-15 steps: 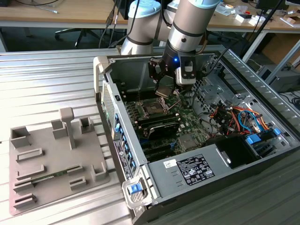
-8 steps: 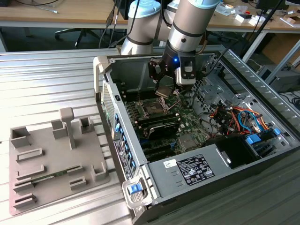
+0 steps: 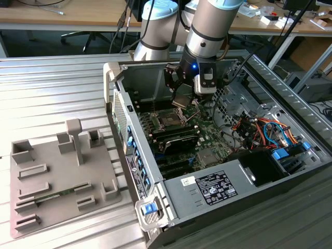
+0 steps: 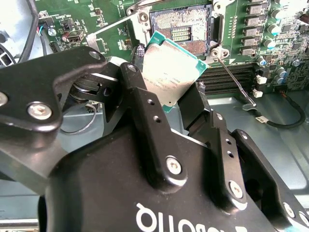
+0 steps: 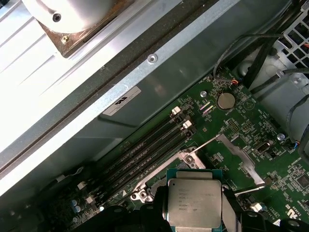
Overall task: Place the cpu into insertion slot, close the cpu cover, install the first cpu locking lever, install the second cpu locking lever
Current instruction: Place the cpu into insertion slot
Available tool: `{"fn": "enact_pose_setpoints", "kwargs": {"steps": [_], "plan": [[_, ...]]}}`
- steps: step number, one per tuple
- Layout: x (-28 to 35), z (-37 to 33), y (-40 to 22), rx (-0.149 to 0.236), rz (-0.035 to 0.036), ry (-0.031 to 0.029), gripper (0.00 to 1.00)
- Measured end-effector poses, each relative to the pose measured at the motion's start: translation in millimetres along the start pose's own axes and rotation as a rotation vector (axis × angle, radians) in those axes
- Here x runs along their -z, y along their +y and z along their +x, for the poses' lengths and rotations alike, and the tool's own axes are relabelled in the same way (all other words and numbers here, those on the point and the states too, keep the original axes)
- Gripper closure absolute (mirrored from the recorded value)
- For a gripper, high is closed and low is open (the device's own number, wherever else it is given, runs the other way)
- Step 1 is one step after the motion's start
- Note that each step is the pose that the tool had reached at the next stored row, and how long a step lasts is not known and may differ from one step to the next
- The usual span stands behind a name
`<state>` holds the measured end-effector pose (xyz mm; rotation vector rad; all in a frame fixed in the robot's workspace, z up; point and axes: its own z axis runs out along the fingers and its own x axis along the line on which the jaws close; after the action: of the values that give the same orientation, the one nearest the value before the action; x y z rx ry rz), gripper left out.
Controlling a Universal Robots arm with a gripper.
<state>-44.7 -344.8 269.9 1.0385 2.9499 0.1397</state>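
**The gripper**: black two-finger unit on the arm, standing inside the open computer case. We record its fingers clamped on the cpu, one on each of two opposite edges.

**The cpu**: thin square chip with a silver-tan face and a green rim. It is held clear of the board and tilted in the second wrist view, near the socket but not yet over its middle. In the first wrist view the face shows flat-on between the fingers.

**The insertion slot**: dark square socket in the green motherboard, contact field bare, nothing seated. In the exterior view it lies below the gripper, a little toward the exterior view's left.

**The cpu cover**: we take the silver frame beside the socket for it. It is swung open and not over the contacts.

**Locking levers**: two thin rods, the first lever and the second lever. Both stand away from the socket and are unlatched in our judgement.

**Step in hand**: we judge this the first of four, placing the chip. Cover and levers show no sign of being closed.

**Requirement, as we judge it**: the chip must be brought level and square over the socket with its edges matched to the rim. It must then be set down without dragging across the contacts, and only then let go
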Motion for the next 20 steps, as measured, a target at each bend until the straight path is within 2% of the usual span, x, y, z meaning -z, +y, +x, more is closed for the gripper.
{"fn": "enact_pose_setpoints", "kwargs": {"steps": [20], "plan": [[-1.1,0.0,-0.1,-0.012,-0.0002,-0.001,0.45]]}}
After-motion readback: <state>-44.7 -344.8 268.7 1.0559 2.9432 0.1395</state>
